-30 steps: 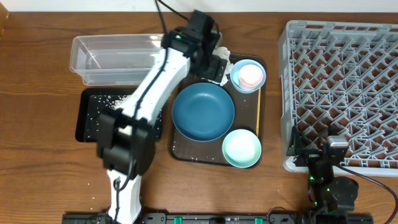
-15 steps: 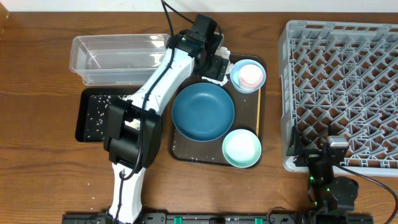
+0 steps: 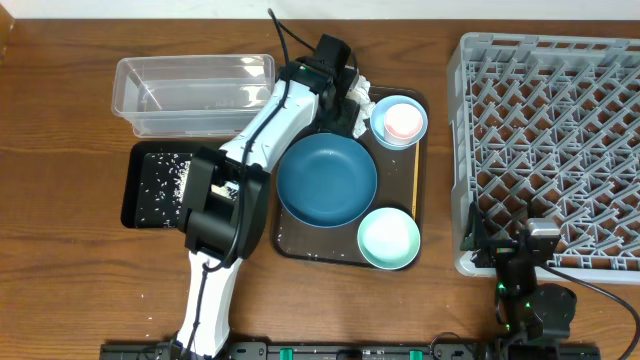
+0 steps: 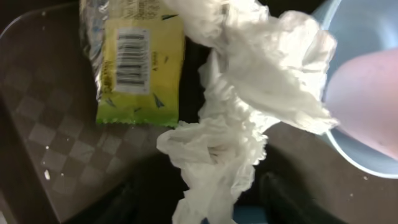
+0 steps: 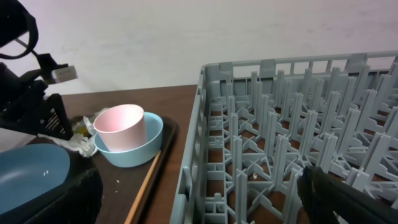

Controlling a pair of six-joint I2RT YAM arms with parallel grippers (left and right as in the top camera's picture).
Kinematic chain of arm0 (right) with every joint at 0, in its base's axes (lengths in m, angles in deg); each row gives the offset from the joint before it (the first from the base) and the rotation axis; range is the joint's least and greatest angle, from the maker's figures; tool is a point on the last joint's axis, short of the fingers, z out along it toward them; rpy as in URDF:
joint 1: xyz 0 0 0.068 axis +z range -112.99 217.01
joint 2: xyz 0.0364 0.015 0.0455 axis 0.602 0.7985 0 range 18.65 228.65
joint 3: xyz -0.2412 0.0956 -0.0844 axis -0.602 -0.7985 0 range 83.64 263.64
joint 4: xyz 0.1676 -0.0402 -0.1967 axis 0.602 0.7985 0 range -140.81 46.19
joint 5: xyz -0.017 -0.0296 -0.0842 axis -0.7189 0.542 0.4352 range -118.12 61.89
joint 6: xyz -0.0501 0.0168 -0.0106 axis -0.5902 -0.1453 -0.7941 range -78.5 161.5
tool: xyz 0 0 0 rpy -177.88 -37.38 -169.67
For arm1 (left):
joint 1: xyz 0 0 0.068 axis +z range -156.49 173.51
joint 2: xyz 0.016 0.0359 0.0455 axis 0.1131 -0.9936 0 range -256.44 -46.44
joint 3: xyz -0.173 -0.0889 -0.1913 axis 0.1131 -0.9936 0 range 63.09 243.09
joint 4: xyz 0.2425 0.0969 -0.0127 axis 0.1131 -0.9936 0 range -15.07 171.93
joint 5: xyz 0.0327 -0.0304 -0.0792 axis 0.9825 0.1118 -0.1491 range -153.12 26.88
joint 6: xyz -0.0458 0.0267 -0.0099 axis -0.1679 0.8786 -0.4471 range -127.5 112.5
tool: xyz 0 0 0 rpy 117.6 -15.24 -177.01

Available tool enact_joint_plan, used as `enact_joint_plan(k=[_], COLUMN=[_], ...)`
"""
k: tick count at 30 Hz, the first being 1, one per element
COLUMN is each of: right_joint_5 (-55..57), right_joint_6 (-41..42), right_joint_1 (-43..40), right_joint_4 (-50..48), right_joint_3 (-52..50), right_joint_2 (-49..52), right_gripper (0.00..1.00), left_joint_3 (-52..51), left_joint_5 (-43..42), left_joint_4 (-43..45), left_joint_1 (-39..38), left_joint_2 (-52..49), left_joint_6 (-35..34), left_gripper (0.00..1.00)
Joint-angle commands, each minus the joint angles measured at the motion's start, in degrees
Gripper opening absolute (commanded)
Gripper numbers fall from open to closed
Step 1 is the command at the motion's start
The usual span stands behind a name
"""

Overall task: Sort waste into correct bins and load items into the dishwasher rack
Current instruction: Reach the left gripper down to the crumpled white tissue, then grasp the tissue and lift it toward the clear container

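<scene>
A crumpled white wrapper (image 4: 249, 87) lies with a yellow-green printed piece (image 4: 137, 62) in the brown tray's back left corner. It also shows in the overhead view (image 3: 362, 92). My left gripper (image 4: 214, 202) is open right over it, with the white paper's tail between the fingers; in the overhead view the left gripper (image 3: 345, 102) is at that corner. A pink cup (image 3: 403, 121) stands in a pale blue bowl (image 3: 385, 128). A dark-blue plate (image 3: 326, 180), a mint bowl (image 3: 388, 238) and a wooden stick (image 3: 414, 185) lie on the tray. My right gripper (image 3: 495, 250) is open and empty at the grey rack's (image 3: 550, 120) front left corner.
The clear tub (image 3: 190, 92) stands at the back left. The black tray (image 3: 135, 200) in front of it holds scattered rice grains (image 3: 160, 180). The brown serving tray (image 3: 295, 240) carries a few stray grains. The left arm stretches over the tray's left side.
My left gripper has moved down, onto the wrapper. The right arm has not moved.
</scene>
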Motion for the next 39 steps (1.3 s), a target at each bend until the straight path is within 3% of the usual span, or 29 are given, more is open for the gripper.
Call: enact_joint_plan(k=[1, 6, 8, 26, 33, 39], right_joint_5=[-0.4, -0.4, -0.4, -0.4, -0.4, -0.4], right_joint_6=[-0.8, -0.8, -0.8, -0.8, -0.8, -0.7], right_joint_1=[-0.8, -0.8, -0.8, -0.8, -0.8, -0.8], right_joint_4=[0.2, 0.2, 0.2, 0.2, 0.2, 0.2], right_joint_3=[-0.1, -0.1, -0.1, -0.1, -0.1, -0.1], right_joint_2=[-0.3, -0.3, -0.3, -0.3, -0.3, -0.3], right_gripper=[0.99, 0.99, 0.99, 0.99, 0.99, 0.99], left_joint_3=[0.2, 0.2, 0.2, 0.2, 0.2, 0.2], left_joint_5=[1.2, 1.2, 1.2, 2.0, 24.0, 26.8], left_joint_4=[-0.2, -0.6, -1.7, -11.3, -10.1, -6.8], left_joint_1=[-0.2, -0.2, -0.2, -0.4, 2.3, 8.5], left_joint_2=[-0.1, 0.2, 0.8, 19.4, 24.4, 22.4], left_joint_6=[-0.2, -4.3, -5.6, -8.0, -16.0, -18.4], left_gripper=[0.47, 0.11, 0.06, 0.06, 0.06, 0.06])
